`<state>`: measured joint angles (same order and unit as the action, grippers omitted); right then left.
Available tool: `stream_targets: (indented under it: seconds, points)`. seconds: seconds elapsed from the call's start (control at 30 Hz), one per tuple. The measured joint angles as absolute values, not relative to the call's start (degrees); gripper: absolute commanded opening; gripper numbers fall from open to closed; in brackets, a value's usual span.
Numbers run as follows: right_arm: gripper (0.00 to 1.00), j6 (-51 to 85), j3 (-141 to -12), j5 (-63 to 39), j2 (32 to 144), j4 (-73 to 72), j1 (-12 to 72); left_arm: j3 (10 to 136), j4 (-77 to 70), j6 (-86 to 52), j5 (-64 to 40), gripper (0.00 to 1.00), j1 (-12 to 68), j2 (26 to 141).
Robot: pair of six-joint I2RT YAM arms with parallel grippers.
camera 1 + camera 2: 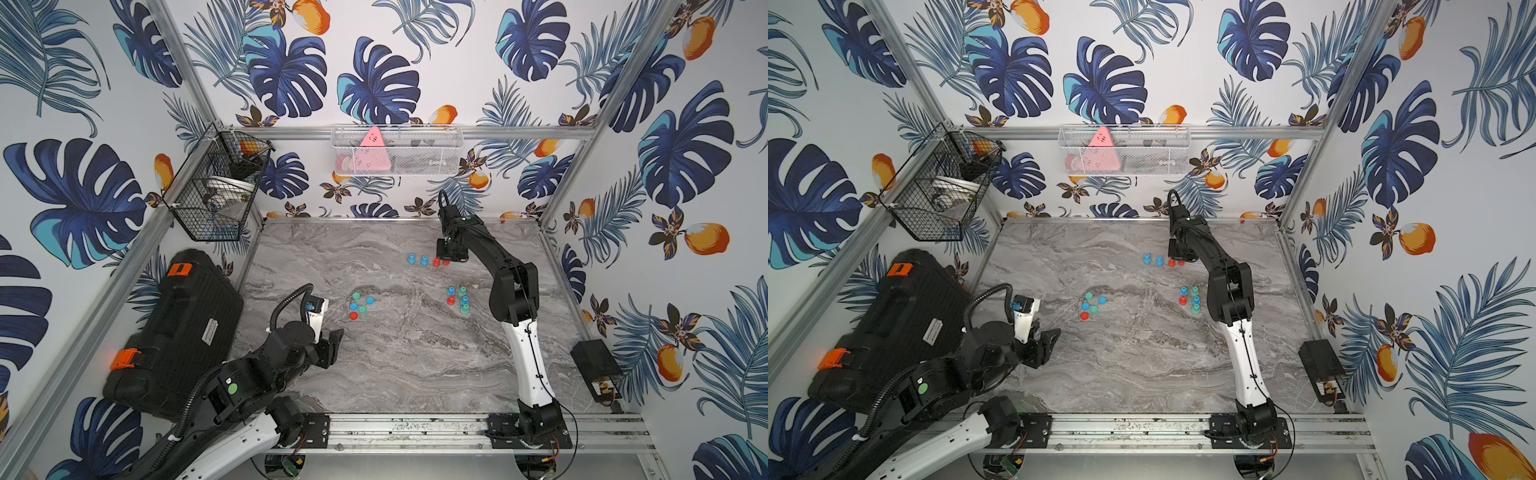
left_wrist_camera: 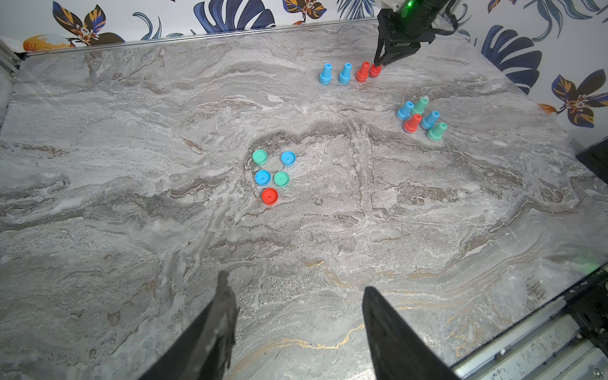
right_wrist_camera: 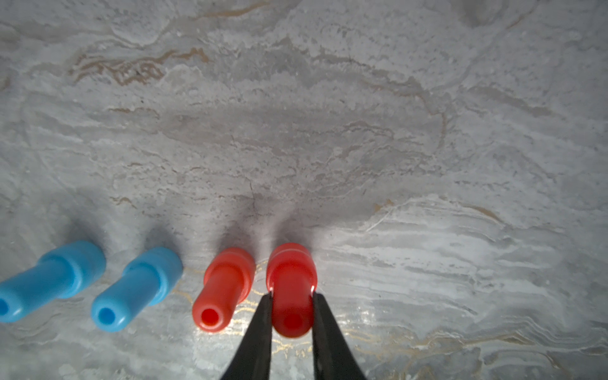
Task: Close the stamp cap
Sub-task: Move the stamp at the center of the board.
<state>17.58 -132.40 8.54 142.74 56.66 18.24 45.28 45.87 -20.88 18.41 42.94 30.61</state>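
A red stamp (image 3: 291, 273) stands upright on the marble table at the far end of a row, next to another red stamp (image 3: 227, 286) and two blue ones (image 3: 138, 289). My right gripper (image 3: 291, 294) is opening around its narrow neck, one finger on each side; it also shows in a top view (image 1: 446, 258). Several loose caps lie mid-table, among them a red cap (image 2: 269, 196). My left gripper (image 2: 296, 281) hovers open and empty over bare table near the front left.
A cluster of several blue, green and red stamps (image 1: 457, 299) stands right of centre, close to my right arm's forearm. A black case (image 1: 174, 332) lies left of the table. A black box (image 1: 596, 365) sits at the right edge.
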Motion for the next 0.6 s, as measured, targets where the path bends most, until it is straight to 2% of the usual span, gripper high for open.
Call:
stream_targets:
  seconds: [0.23, 0.6]
  points:
    - [0.31, 17.58, -133.99, 8.49, 142.76, 57.93, 18.24, 45.28, 45.87, -20.88, 18.44, 0.66, 42.94, 30.55]
    - [0.31, 18.44, -128.57, 8.78, 138.08, 57.93, 18.41, 45.23, 45.87, -20.91, 19.07, 0.66, 42.94, 30.22]
